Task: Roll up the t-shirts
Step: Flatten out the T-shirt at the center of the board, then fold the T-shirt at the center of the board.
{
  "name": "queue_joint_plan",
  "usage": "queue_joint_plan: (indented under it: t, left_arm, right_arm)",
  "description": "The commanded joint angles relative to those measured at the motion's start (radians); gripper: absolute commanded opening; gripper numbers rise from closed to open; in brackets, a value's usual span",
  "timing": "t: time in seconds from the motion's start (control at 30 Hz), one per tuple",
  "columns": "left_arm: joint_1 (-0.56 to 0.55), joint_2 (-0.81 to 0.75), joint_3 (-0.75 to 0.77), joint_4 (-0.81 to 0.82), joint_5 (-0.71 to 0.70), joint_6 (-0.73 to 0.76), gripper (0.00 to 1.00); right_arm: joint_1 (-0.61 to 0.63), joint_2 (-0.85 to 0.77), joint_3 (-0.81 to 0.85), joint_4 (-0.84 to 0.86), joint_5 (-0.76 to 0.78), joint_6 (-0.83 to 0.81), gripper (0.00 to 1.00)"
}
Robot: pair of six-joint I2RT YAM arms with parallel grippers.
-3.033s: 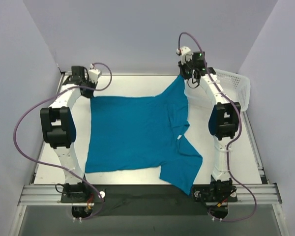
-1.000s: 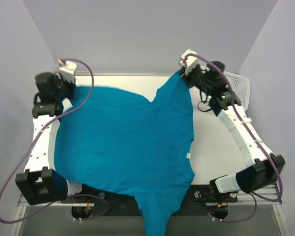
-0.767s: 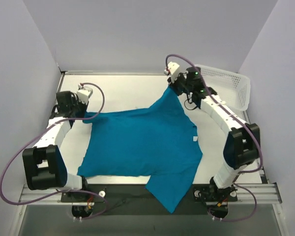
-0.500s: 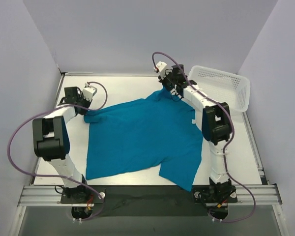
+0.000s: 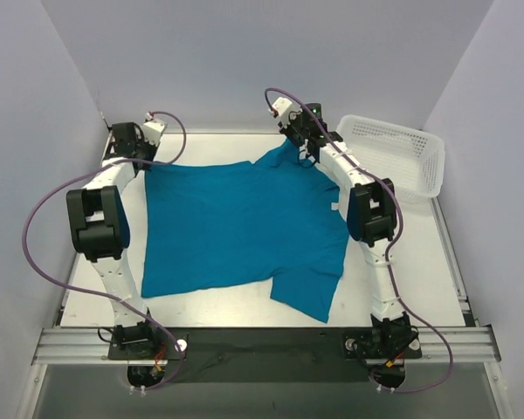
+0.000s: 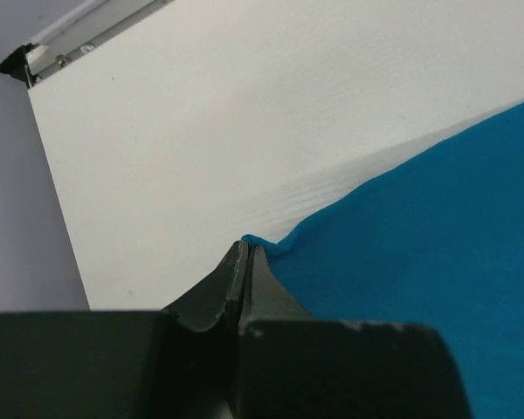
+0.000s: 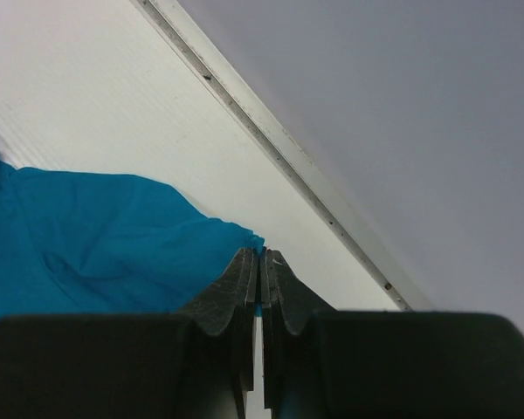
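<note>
The teal-blue t-shirt [image 5: 240, 223] lies spread over the white table, one sleeve pointing toward the near edge. My left gripper [image 5: 133, 157] is at the far left, shut on the shirt's far-left corner; in the left wrist view the cloth [image 6: 419, 253] runs right from the pinched tips [image 6: 247, 249]. At the far middle, my right gripper [image 5: 295, 144] is shut on the far-right corner, where the cloth [image 7: 105, 236] ends between the closed fingertips [image 7: 260, 255].
A white mesh basket [image 5: 393, 157] stands at the far right, close to the right arm. The table's back rail [image 7: 271, 140] and the grey back wall run just beyond the right gripper. Bare table [image 6: 201, 131] lies left of the shirt.
Both arms swung the shirt up toward the camera, then carried it back and laid it flat. Over the last half second both grippers moved farther back, pulling the far edge along.
</note>
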Motion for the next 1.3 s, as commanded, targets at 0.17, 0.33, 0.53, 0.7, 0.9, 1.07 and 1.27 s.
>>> queue_joint_plan:
  t: [0.17, 0.33, 0.53, 0.7, 0.9, 1.07, 1.27]
  left_arm:
    - [-0.017, 0.13, 0.232, 0.103, -0.194, 0.024, 0.0]
    - [-0.017, 0.175, 0.306, 0.133, -0.236, 0.056, 0.0]
    - [-0.04, 0.14, 0.329, 0.069, -0.198, 0.033, 0.0]
    - [-0.04, 0.072, 0.284, -0.045, -0.064, 0.01, 0.0]
    - [-0.03, -0.006, 0.158, -0.042, -0.038, 0.033, 0.0]
    - [0.0, -0.06, 0.105, -0.034, -0.018, 0.042, 0.0]
    - [0.015, -0.091, 0.071, -0.048, 0.017, 0.064, 0.0]
  right_arm:
    - [-0.013, 0.019, 0.047, 0.01, 0.017, -0.03, 0.0]
    - [-0.014, 0.014, 0.033, 0.041, 0.025, -0.015, 0.0]
    - [-0.008, -0.023, 0.007, 0.076, 0.014, 0.045, 0.0]
    - [-0.006, -0.102, -0.039, 0.038, -0.009, 0.066, 0.0]
    - [-0.006, -0.22, -0.174, 0.018, 0.005, 0.079, 0.0]
    - [-0.005, -0.311, -0.261, 0.004, 0.015, 0.092, 0.0]
    - [-0.005, -0.377, -0.319, -0.016, 0.018, 0.096, 0.0]
